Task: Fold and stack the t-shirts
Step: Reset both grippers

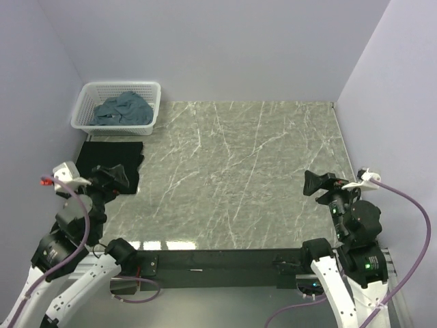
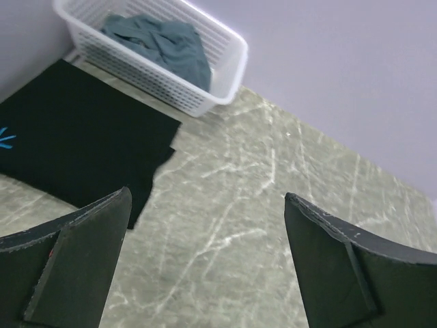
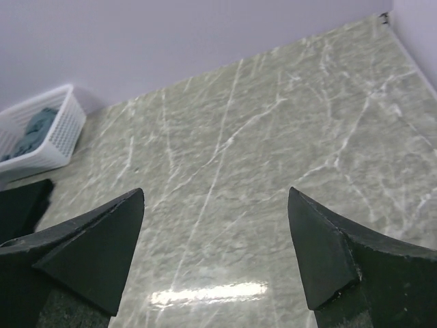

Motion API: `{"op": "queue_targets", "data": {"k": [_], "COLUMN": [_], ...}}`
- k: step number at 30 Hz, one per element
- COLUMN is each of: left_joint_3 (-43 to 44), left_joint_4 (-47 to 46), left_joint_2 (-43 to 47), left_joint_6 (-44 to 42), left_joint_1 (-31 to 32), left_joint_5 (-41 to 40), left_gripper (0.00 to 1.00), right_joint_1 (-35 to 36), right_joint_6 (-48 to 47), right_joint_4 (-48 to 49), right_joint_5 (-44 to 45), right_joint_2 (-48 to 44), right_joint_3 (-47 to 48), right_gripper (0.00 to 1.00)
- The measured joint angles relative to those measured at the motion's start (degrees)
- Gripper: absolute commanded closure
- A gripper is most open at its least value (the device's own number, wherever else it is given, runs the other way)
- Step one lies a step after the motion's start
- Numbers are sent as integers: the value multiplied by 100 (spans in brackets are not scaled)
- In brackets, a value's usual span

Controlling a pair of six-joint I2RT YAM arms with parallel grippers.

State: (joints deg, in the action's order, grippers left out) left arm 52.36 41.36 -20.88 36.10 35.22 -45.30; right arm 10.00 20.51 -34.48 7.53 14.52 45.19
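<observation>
Top view. Marble worktop (image 1: 239, 171) with two arms at its 6 o'clock edge.

(a) Left tool (image 1: 113, 179), at 8 o'clock: jaws wide apart, nothing between them. It sits at the near edge of the black shirt (image 1: 109, 156); it does not touch the cloth.

(b) Right tool (image 1: 315, 183), at 4 o'clock: jaws wide apart, nothing between them, over bare marble.

(c) Black shirt, at 9 o'clock: lies flat on the worktop in a roughly rectangular shape. The left wrist view shows a pale-blue print (image 2: 3, 137) at its left side.

(d) White basket (image 1: 123, 84), at 10 o'clock, against the back corner and just beyond the black shirt. It holds a crumpled blue-grey shirt (image 1: 123, 109).

The right wrist view shows the basket and the black shirt at the tool's 9 o'clock, well apart from it.
</observation>
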Motion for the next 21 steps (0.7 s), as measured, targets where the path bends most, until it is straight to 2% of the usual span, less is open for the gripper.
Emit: {"op": "queue_targets", "data": {"k": [8,21], "left_joint_3": [-1425,-1480], "left_joint_4": [-514,-761], "left_joint_2": [1449,1488], "left_joint_6": [-225,-192], "left_joint_1": [0,-20], "left_joint_5": [-258,-525], "left_gripper": [1,1], "right_joint_1": [15,20], "right_joint_6": [-129,-186], "right_joint_4": [107,372], "right_joint_5": [313,358], "right_joint_2": [-533,-933], "right_joint_3": [-553,-634], "right_gripper": [8,7]}}
